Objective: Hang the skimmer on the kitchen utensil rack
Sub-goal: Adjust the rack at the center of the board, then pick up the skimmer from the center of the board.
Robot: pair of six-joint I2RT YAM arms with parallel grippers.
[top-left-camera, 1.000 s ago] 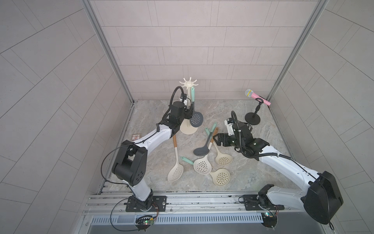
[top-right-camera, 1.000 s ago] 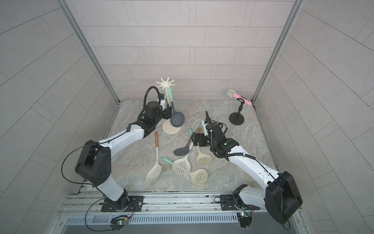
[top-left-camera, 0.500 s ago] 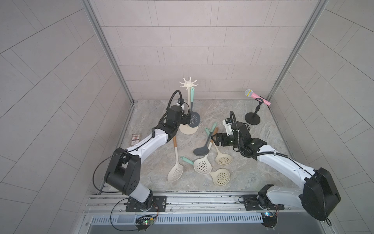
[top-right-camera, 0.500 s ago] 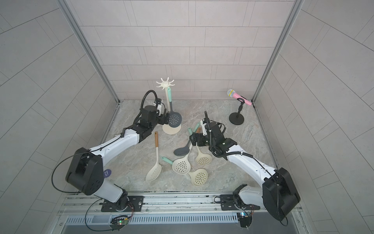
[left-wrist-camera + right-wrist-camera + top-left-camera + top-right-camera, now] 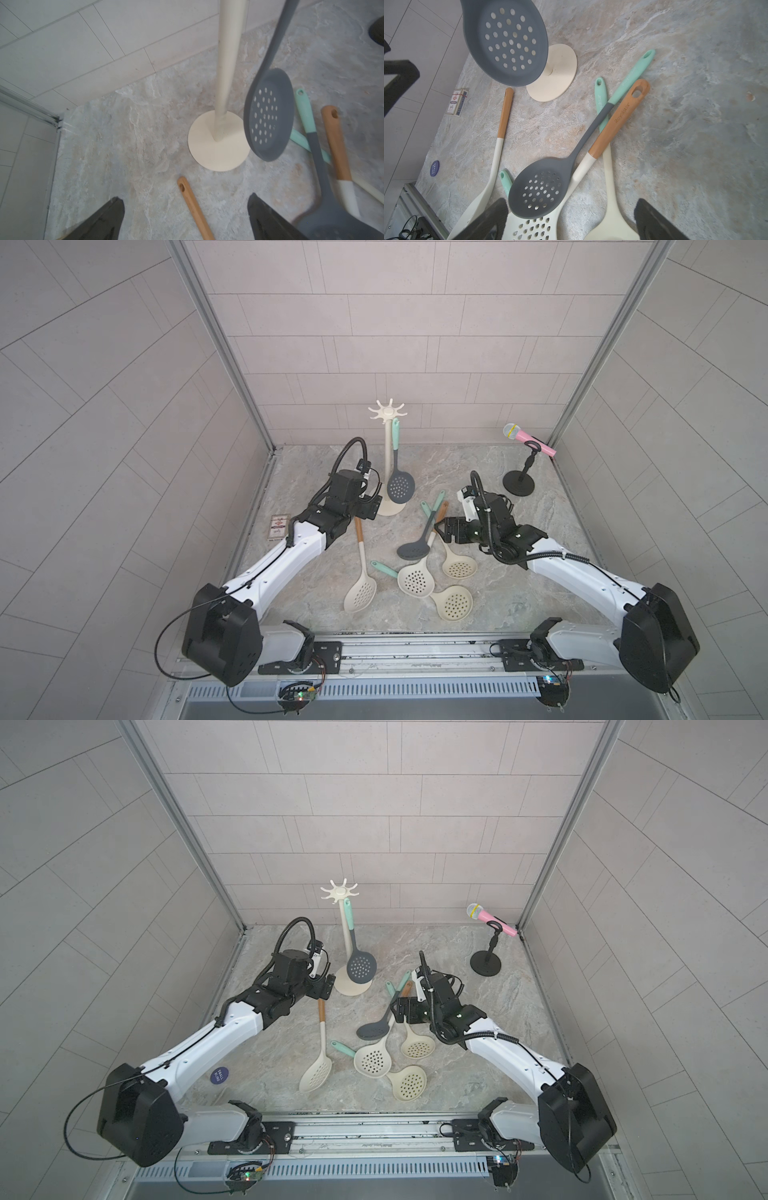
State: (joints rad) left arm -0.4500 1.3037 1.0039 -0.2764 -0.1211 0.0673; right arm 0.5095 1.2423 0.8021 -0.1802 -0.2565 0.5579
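The cream-white kitchen utensil rack [image 5: 388,464] stands at the back of the table in both top views. A grey skimmer [image 5: 400,487] with a mint handle hangs free from one hook of its crown, the bowl low beside the pole [image 5: 226,62]. My left gripper [image 5: 375,507] is open just left of the rack's round base [image 5: 218,153], over the tip of a wood-handled cream skimmer [image 5: 192,199], holding nothing. My right gripper [image 5: 441,529] is open above crossed handles of skimmers lying on the table, among them a second grey skimmer [image 5: 542,187].
Several cream skimmers [image 5: 415,581] lie spread across the middle of the table. A black stand with a pink microphone [image 5: 518,484] is at the back right. A card pack [image 5: 278,526] lies by the left wall, and a blue sticker [image 5: 219,1074] lies near the left arm.
My left gripper opened fully, let go of the hanging skimmer and drew back down from the rack. The right arm shifted slightly.
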